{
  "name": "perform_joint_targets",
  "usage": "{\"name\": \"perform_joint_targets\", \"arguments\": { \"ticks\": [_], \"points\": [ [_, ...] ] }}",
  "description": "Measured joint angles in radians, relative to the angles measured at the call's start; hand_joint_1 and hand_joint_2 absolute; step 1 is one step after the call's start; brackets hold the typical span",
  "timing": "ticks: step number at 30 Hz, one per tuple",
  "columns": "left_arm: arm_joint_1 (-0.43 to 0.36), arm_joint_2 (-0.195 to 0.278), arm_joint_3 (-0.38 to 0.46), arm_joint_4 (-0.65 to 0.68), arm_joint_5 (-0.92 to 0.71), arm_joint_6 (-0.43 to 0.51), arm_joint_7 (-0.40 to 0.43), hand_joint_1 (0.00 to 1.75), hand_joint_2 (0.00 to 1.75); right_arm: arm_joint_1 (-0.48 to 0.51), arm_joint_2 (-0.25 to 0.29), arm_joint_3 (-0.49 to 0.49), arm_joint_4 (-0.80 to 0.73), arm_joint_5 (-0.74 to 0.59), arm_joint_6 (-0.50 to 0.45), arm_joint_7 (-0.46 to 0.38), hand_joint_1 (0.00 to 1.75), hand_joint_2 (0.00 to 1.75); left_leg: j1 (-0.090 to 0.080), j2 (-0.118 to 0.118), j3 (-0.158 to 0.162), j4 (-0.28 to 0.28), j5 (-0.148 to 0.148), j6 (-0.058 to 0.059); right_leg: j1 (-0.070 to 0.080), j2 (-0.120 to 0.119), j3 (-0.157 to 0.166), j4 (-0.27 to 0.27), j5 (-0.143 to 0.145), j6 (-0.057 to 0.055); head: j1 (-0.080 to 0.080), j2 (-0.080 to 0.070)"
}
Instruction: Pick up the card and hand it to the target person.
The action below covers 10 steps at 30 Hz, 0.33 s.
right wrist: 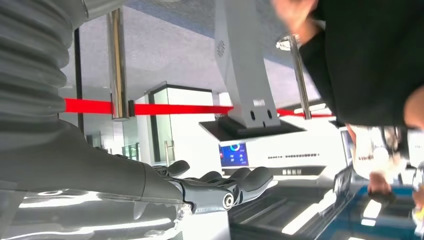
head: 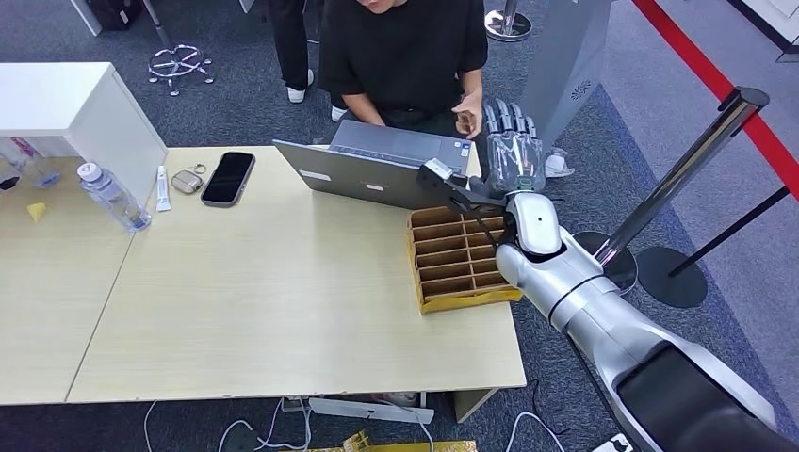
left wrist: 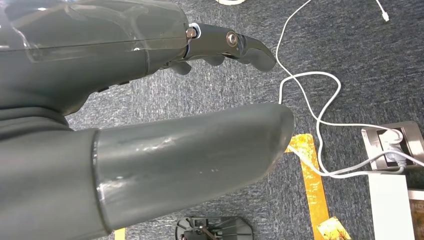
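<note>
- The right hand (head: 513,151) is raised past the far right corner of the table (head: 283,311), fingers extended upward and apart; nothing is seen held in it.
- In the right wrist view the same hand (right wrist: 220,187) is seen with fingers stretched out and empty.
- The person (head: 405,56) in a black shirt is seated behind the laptop (head: 377,169), one hand (head: 468,115) lifted just beside the robot's fingers.
- Whether the card is pinched in the person's hand cannot be told from the head view; in the right wrist view the person's hand is blurred, and no object is seen held in it.
- A cardboard tray (head: 457,259) with slotted compartments is set at the table's right edge, below the right hand and just beside the laptop.
- The left hand (left wrist: 150,115) is hung over grey carpet, thumb and fingers apart, holding nothing.
- A phone (head: 228,177), keys (head: 188,179), a tube (head: 162,188) and a bottle (head: 111,196) are laid near the table's far left side.
</note>
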Motion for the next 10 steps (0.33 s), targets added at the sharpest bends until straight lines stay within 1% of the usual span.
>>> {"name": "perform_joint_targets", "arguments": {
  "ticks": [10],
  "points": [
    [0.002, 0.000, 0.000, 0.000, 0.011, 0.004, -0.006, 0.00, 0.00, 0.030, -0.032, -0.055, -0.056, 0.001, -0.140, 0.015, 0.00, 1.75, 0.000, 0.000, 0.000, 0.000, 0.000, 0.000, 0.000, 0.000, 0.000, 0.000, 0.000, 0.000, 0.000, 0.000]
  ]
}}
